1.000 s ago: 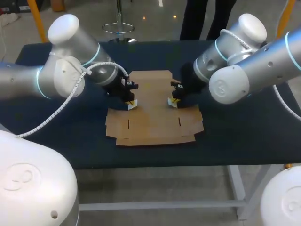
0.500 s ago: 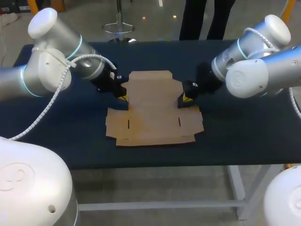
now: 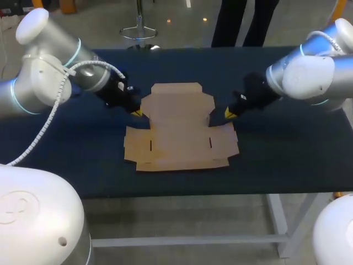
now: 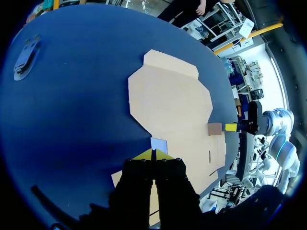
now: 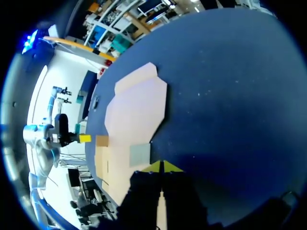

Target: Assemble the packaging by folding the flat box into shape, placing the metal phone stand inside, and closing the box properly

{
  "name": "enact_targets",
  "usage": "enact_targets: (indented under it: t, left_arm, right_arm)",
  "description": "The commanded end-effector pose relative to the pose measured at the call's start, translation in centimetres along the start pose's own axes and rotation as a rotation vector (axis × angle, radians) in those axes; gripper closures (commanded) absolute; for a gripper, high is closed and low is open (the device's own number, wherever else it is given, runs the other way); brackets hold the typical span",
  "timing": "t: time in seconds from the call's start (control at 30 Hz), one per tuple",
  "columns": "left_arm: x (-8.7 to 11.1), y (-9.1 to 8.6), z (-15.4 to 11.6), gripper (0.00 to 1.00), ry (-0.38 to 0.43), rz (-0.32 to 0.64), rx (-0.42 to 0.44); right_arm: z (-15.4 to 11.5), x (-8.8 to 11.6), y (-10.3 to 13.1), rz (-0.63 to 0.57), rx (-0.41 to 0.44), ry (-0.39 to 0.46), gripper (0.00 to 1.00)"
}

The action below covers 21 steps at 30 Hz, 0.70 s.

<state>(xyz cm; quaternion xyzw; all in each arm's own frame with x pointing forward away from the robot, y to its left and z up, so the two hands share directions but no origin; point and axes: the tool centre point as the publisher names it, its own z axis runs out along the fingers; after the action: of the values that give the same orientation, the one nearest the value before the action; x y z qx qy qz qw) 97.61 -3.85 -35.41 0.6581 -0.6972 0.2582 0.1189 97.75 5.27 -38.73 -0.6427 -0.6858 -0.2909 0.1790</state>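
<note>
Since the box is seen lying open and flat on the tabletop, with no wall stood up along its long panels, the task is judged to be at its very start. The left hand is held low at the cardboard's left edge and the right hand at its right edge, one on each side of the narrower upper panel. In both wrist views the yellow tips are pressed together with nothing caught between them: the left hand is pointed at a small side flap just ahead of it, and the right hand is likewise aimed at the flap on its own side. Whether these small flaps are lifted a little or flat cannot be told. What is taken to be the phone stand, a dark piece of metal, is seen in both wrist views, on the tabletop well apart from the cardboard. All the folding is left to be done, and after it the placing of the stand and the closing of the lid.
</note>
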Motion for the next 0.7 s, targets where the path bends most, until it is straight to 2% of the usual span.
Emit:
enact_targets:
  t: [0.03,0.4,0.7]
  left_arm:
    - [0.1,0.6,-1.1,1.0,0.003,0.001,0.003]
    - [0.7,2.5,-3.8,1.0,0.009,-0.01,0.039]
    - [1.1,5.4,-6.3,1.0,0.029,-0.02,0.092]
  right_arm:
    - [-1.5,-0.3,-0.3,-0.001,0.01,0.115,1.0]
    - [-3.9,0.4,-1.6,0.002,0.008,0.113,1.0]
    - [-6.0,0.8,-3.9,-0.01,-0.008,0.108,1.0]
